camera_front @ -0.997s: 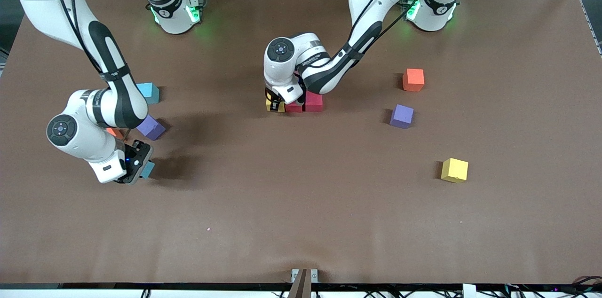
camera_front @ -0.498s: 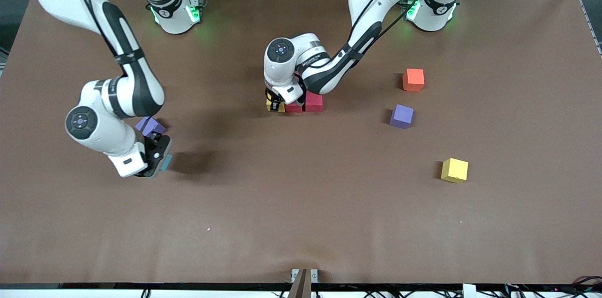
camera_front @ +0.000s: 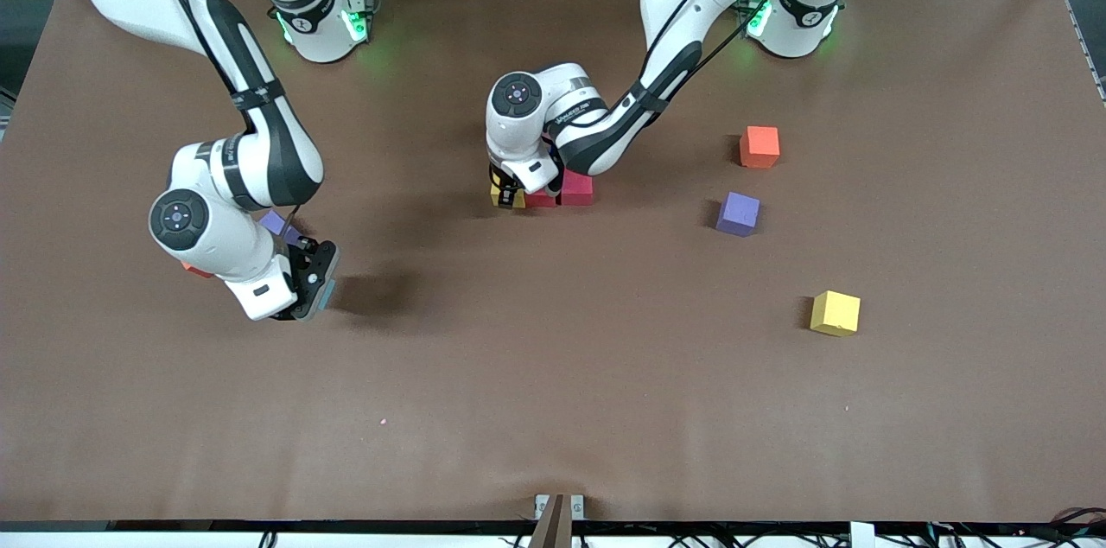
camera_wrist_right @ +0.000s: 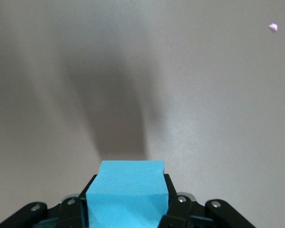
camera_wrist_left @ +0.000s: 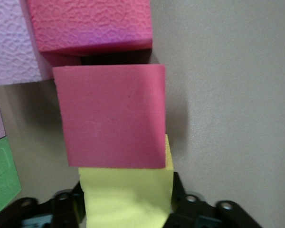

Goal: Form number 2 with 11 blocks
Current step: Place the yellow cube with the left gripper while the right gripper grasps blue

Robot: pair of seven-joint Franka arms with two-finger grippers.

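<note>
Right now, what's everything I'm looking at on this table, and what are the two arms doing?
Table: one, brown.
Cluster of blocks: pink, magenta, green, yellow cubes, mid-table.
Yellow block: one, at the cluster, between the left pincer's fingers.
Orange blocks: two, one partly hidden by the right arm, one toward the left arm's end.
Loose purple blocks: two, one partly hidden by the right arm, one nearer the camera than the fully visible orange.
Loose yellow block: one, nearest the camera.
Light blue block: one, held.
Left pincer: at the cluster.
Right pincer: shut on the light blue block, over bare table.

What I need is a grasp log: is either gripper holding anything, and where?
Right gripper: blue block, by opposite sides. Left gripper around yellow block; hold cannot be told.
</note>
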